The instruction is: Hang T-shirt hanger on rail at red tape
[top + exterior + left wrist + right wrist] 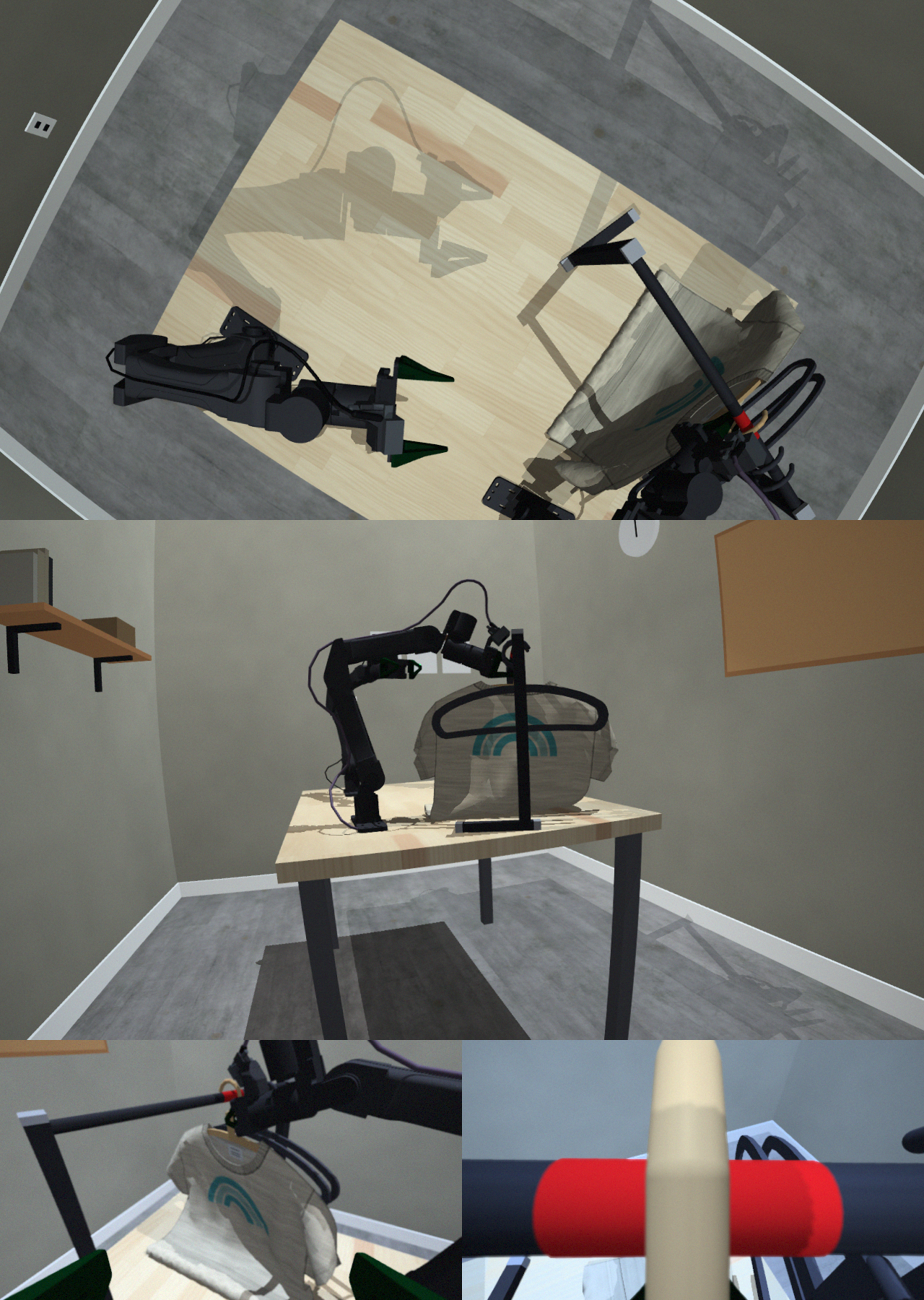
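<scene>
My right gripper is shut on the wooden hanger's neck, just below the rail. The wooden hook crosses the red tape near its middle, at roughly a right angle, and its curve rises above the rail. Whether it rests on the rail I cannot tell. The grey T-shirt hangs from the hanger, apparently roughly centred; its shoulders hide the hanger's ends. My left gripper is open and empty, away from the shirt.
Several dark hangers hang on the rail beside the tape, close behind the shirt. The rack's near post and foot stand on the table. The shirt's hem reaches down to the table top.
</scene>
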